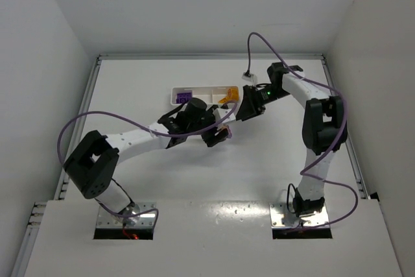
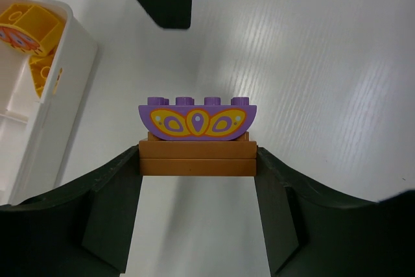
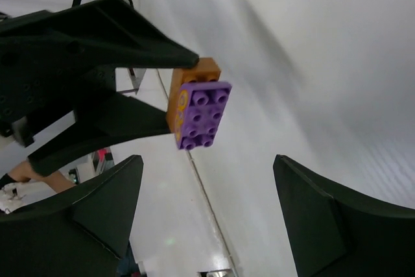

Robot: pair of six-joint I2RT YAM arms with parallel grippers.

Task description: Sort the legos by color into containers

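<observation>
Black-and-white arms, looping purple cables

Yellow-patterned purple brick, brown brick

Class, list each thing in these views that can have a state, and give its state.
brown brick: clamped in the left claw
purple brick: stuck onto brown brick
left claw: shut on brown brick
right claw: open, empty
tray: yellow bricks in one end compartment, purple piece in the other
</observation>
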